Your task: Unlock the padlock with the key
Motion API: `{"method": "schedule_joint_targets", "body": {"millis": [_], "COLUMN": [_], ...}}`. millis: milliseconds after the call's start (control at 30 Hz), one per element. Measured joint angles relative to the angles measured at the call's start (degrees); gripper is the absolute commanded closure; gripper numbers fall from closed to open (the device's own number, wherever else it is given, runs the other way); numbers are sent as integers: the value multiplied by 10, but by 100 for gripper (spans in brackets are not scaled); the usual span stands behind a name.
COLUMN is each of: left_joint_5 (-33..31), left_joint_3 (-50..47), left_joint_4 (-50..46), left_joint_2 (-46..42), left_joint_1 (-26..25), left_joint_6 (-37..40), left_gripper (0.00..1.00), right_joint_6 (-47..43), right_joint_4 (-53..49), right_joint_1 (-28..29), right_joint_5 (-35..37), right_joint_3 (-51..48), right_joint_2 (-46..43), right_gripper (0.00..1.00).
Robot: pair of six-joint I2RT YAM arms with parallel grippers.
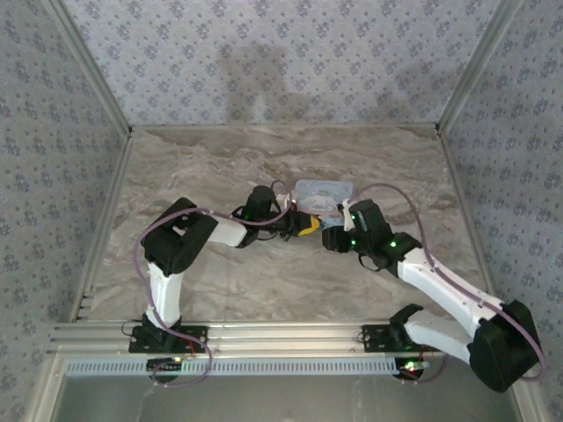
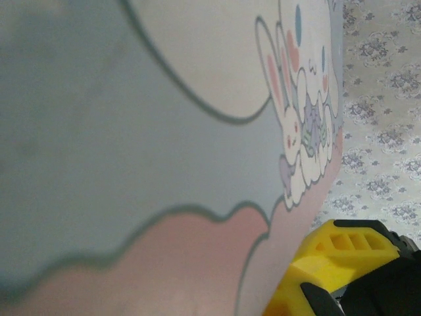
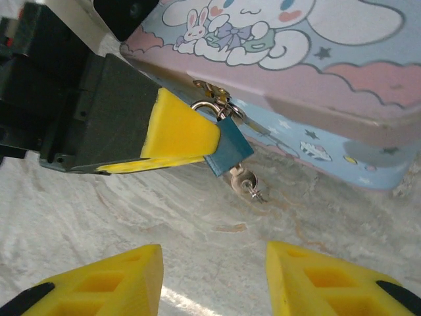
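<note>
Padlock (image 3: 230, 148) hangs at the box (image 3: 316, 99) hasp, pinched in the closed left hand (image 3: 197, 135); key (image 3: 245, 184) sticks from its underside. Right hand (image 3: 214, 270) waits close by, fingers apart and empty. An off-centre grasp could knock the key out or wrench the padlock loose.

cartoon-printed box (image 2: 164, 164), close and blurred; yellow end effector finger (image 2: 342, 257) at lower right.

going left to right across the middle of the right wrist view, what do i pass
left pincer → padlock → key; the box stretches behind all three, so it has no clear place in the order
</note>
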Motion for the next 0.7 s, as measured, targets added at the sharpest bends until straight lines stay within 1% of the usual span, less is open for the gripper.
{"method": "schedule_joint_targets", "body": {"millis": [133,300,533,700], "left_joint_5": [7,20,32,35], "left_joint_3": [0,0,0,1], "left_joint_4": [-4,-6,-6,-6], "left_joint_2": [-6,-10,-10,-10], "left_joint_1": [3,6,10,10], "left_joint_6": [-4,-9,-14,-20], "left_gripper": [100,100,100,100], "right_joint_6": [-32,-64,-99,-119], "right_joint_4": [0,2,3,3], "right_joint_1": [20,30,39,44], "right_joint_5": [30,52,81,96], "right_joint_3": [17,37,67,88], "right_joint_2": [45,90,141,167], "right_gripper": [50,50,55,56]}}
